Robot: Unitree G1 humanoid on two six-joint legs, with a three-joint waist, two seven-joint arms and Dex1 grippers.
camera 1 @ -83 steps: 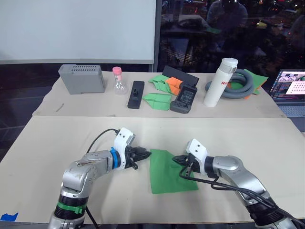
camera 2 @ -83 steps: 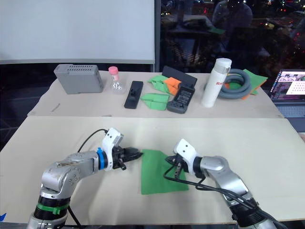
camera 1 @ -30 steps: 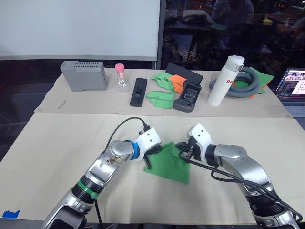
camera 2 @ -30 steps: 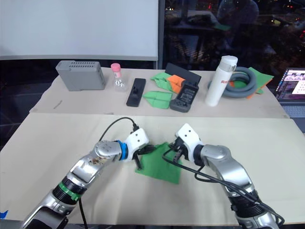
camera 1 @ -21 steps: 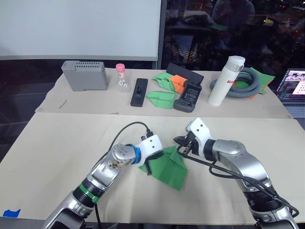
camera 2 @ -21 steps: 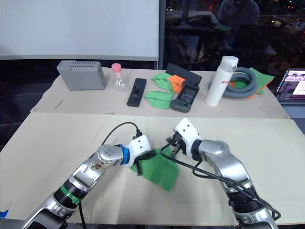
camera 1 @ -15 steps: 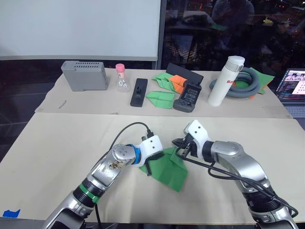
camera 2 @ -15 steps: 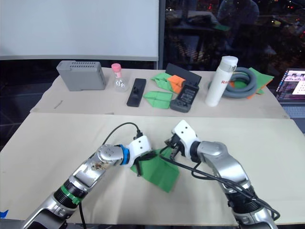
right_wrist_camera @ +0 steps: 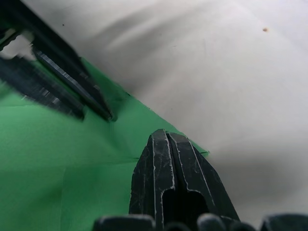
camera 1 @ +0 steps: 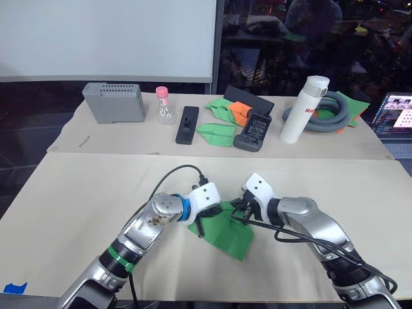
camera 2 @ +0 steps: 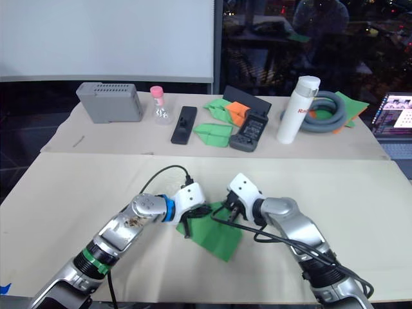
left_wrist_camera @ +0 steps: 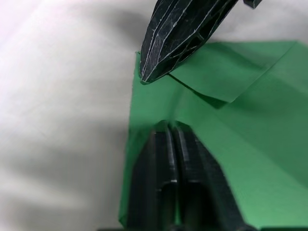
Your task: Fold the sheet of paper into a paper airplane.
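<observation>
Paper-folding is under way on the cloth-covered table point(camera 1: 77, 193): the sheet of paper point(camera 1: 228, 233), a bright green wedge with one flap turned over, lies flat near the table's middle between both arms. The left gripper point(left_wrist_camera: 172, 131), fingers clenched together, presses the sheet near its edge; the right gripper point(right_wrist_camera: 166, 139), also clenched and grasping nothing, pins the far corner. A crease is apparently being flattened; next comes lifting an edge for another fold. Since 2.8 seconds ago the sheet has turned from squarish to angled, both grippers closing in.
</observation>
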